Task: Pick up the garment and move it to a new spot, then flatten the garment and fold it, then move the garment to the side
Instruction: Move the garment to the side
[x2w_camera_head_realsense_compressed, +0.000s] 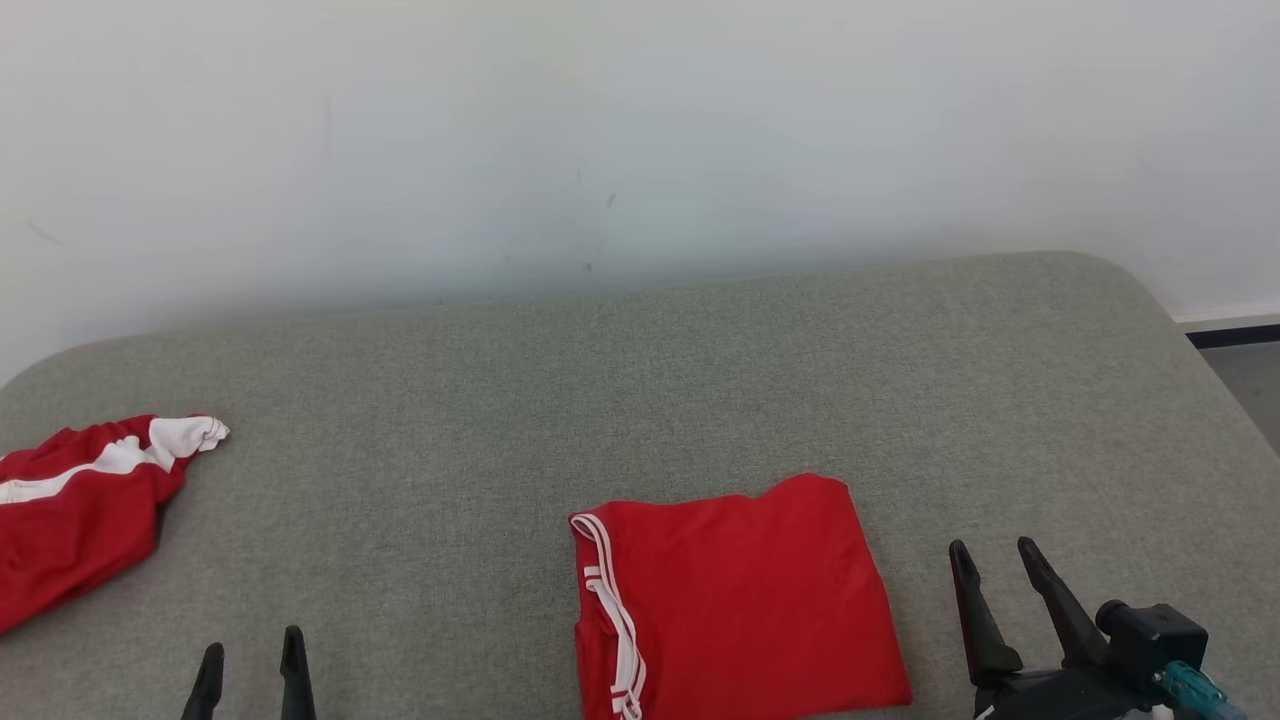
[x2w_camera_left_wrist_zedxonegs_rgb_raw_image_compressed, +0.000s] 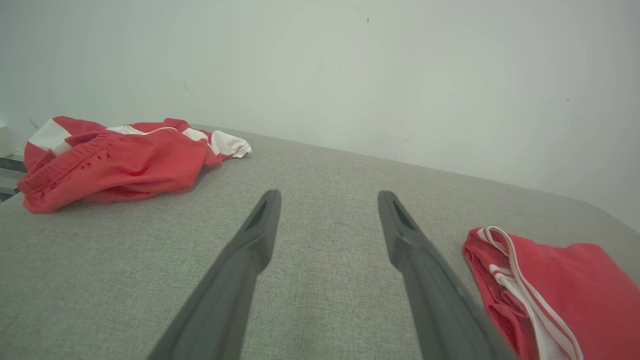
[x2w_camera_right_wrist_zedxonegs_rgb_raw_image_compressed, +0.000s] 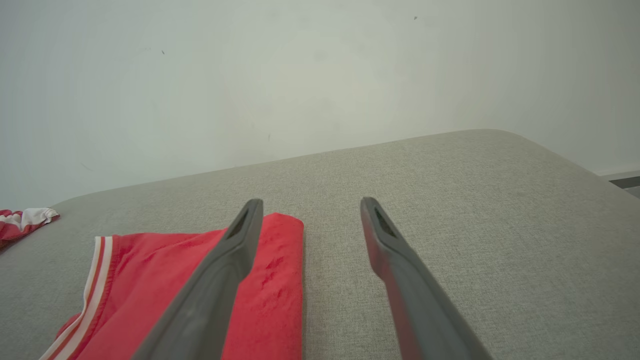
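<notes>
A red garment (x2w_camera_head_realsense_compressed: 735, 600) with white trim along its left edge lies folded into a neat rectangle at the front middle of the grey cushioned surface (x2w_camera_head_realsense_compressed: 640, 400). The left wrist view catches it at the lower right (x2w_camera_left_wrist_zedxonegs_rgb_raw_image_compressed: 565, 290), and the right wrist view at the lower left (x2w_camera_right_wrist_zedxonegs_rgb_raw_image_compressed: 200, 280). My right gripper (x2w_camera_head_realsense_compressed: 995, 560) stands open just right of the folded garment, apart from it, with nothing between its fingers. My left gripper (x2w_camera_head_realsense_compressed: 250, 665) is open at the lower left over bare fabric, well left of the garment.
A second red and white garment (x2w_camera_head_realsense_compressed: 80, 500) lies crumpled at the surface's far left edge, also in the left wrist view (x2w_camera_left_wrist_zedxonegs_rgb_raw_image_compressed: 115, 162). A pale wall (x2w_camera_head_realsense_compressed: 640, 130) rises behind the surface. The surface's right edge drops to a floor strip (x2w_camera_head_realsense_compressed: 1235, 345).
</notes>
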